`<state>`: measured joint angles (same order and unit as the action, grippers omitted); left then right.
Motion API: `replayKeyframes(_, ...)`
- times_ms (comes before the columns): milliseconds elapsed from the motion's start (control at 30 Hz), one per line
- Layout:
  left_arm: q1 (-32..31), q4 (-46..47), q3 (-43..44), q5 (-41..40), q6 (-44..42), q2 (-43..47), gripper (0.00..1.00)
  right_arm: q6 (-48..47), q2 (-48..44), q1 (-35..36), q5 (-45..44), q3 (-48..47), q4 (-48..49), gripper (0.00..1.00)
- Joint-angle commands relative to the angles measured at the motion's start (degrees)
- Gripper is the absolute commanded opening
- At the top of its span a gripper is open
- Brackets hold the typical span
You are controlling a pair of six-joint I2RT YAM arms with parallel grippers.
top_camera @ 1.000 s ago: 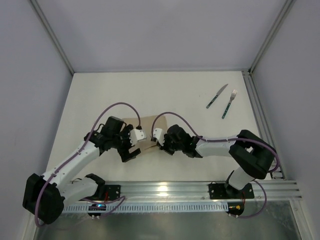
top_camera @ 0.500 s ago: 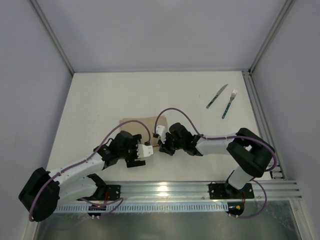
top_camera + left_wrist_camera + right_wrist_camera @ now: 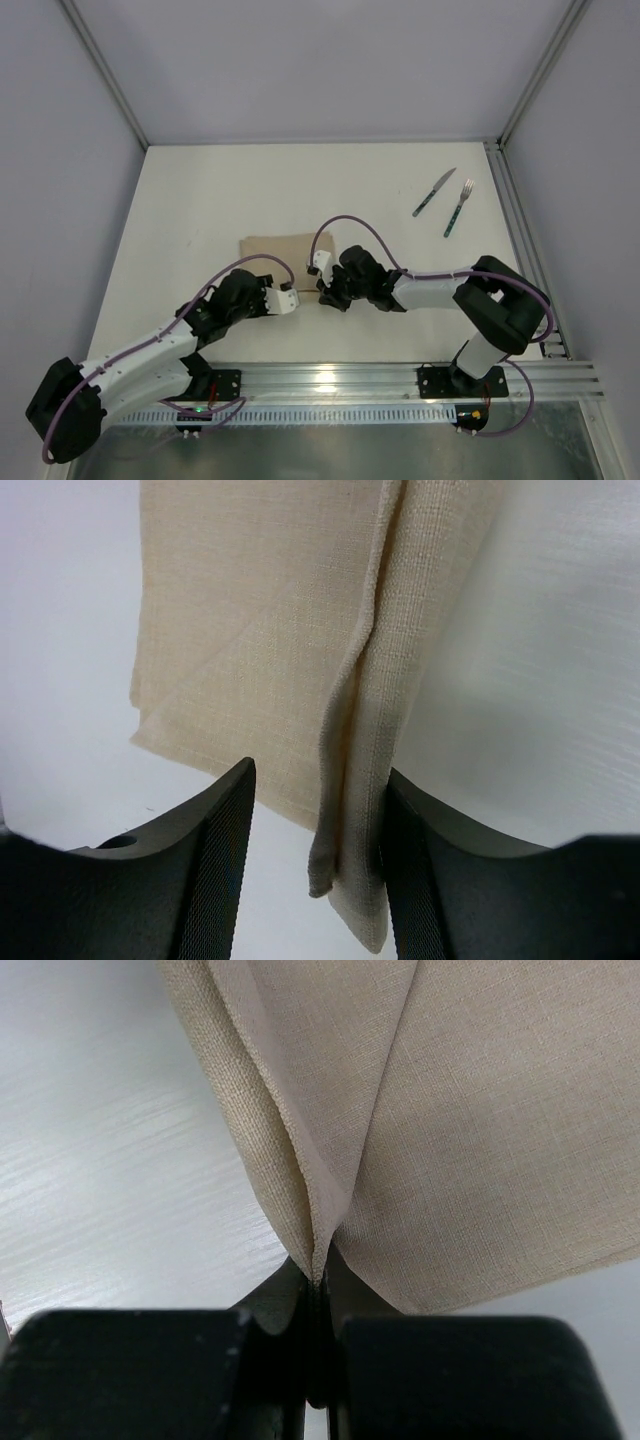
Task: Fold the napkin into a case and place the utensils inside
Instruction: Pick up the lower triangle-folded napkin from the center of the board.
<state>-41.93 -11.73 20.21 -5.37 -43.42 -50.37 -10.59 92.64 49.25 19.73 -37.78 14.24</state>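
I see right gripper (image 3: 318, 1278) clenched on napkin (image 3: 272, 248) near edge, centre of table (image 3: 200, 200). Now left gripper (image 3: 318, 778) jaws apart, straddling folded hem. Far right: knife (image 3: 434, 193), fork (image 3: 458, 208), well apart from cloth.

Left arm (image 3: 150, 350): still at the napkin's edge | left jaws: narrowed, now astride the napkin's near folded edge | napkin: more cloth uncovered
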Motion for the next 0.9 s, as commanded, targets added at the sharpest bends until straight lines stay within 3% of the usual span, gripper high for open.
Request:
replayKeyframes(0, -0.3, -3.1, -0.9, -2.5, -0.8, 0.8, 0.49, -0.1, -1.1, -0.3, 1.1, 0.2, 0.6, 0.04)
replayKeyframes(300, -0.2, -1.9, -1.8, -3.5, -2.3, -1.9, 0.47, -0.9, -0.9, -0.5, 1.5, -0.5, -0.5, 0.04)
replayKeyframes(400, -0.1, -2.2, -1.8, -4.0, -2.5, -2.0, 0.29, -1.0, -1.0, -0.5, 1.6, -0.5, -0.6, 0.04)
replayKeyframes(433, 0.0, -2.4, -1.8, -3.9, -2.5, -1.6, 0.12, -1.1, -1.1, -0.6, 1.5, -0.4, -0.7, 0.04)
replayKeyframes(467, 0.1, -2.8, -1.7, -3.9, -2.4, -1.1, 0.03, -1.2, -1.1, -0.6, 1.4, -0.4, -1.0, 0.04)
replayKeyframes(500, 0.2, -3.0, -1.7, -3.5, -2.0, 0.1, 0.00, -1.4, -1.1, -0.6, 1.2, -0.5, -1.2, 0.04)
replayKeyframes(733, 0.5, -8.4, 2.2, -3.0, 0.7, 0.7, 0.00, -3.1, -3.3, -0.6, -0.1, -3.3, -7.6, 0.04)
replayKeyframes(867, 2.3, -14.4, 6.2, -3.0, 0.9, 2.3, 0.00, -4.4, -6.3, -0.6, -0.2, -6.5, -17.5, 0.04)
